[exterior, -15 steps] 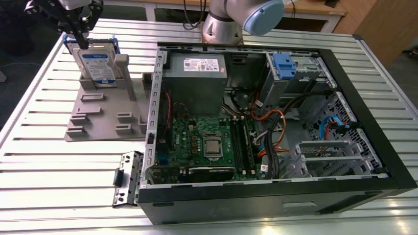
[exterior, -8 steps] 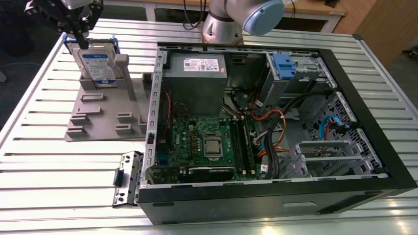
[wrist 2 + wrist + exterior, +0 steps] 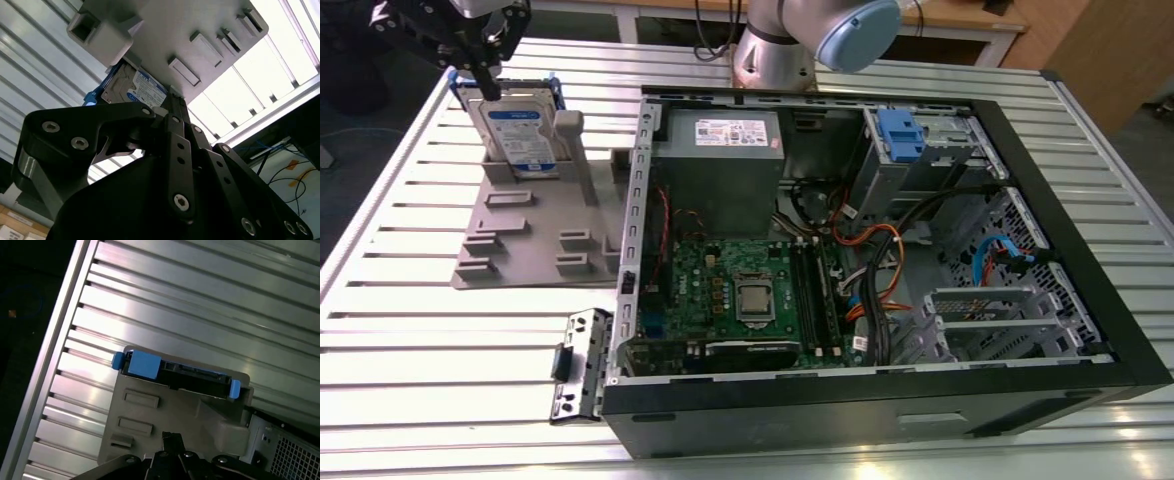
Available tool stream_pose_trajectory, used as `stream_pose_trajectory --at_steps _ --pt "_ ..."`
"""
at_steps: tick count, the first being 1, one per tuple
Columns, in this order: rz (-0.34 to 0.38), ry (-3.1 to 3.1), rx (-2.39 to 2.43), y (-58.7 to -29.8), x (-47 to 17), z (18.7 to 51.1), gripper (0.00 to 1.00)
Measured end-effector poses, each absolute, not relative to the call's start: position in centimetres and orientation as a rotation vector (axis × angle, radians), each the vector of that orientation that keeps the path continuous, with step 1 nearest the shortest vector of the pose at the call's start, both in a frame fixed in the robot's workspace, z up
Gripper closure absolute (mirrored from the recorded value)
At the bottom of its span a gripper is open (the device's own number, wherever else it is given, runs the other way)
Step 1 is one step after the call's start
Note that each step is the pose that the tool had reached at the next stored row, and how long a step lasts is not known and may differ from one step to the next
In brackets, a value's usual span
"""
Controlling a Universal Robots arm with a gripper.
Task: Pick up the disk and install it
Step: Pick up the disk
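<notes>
The gripper (image 3: 486,90) hangs just above the disk (image 3: 520,140) in its stand (image 3: 520,240); the jaws are closed. A crooked grab could jam it

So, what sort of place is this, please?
Likely a robotics lab workbench: an open computer case on a slatted metal table, a robot arm, and the disk standing in a grey holder.

One disk (image 3: 518,132), one stand (image 3: 520,245), one case (image 3: 854,412)
</notes>
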State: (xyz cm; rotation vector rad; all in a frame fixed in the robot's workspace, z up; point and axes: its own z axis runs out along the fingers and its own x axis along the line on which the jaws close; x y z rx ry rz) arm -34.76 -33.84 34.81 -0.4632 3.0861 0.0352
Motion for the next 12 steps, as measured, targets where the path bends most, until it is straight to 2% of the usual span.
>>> stream_pose_trajectory --at_steps 12 --pt "0.035 3.068 -0.575 -33.84 -34.76 34.81 0.9"
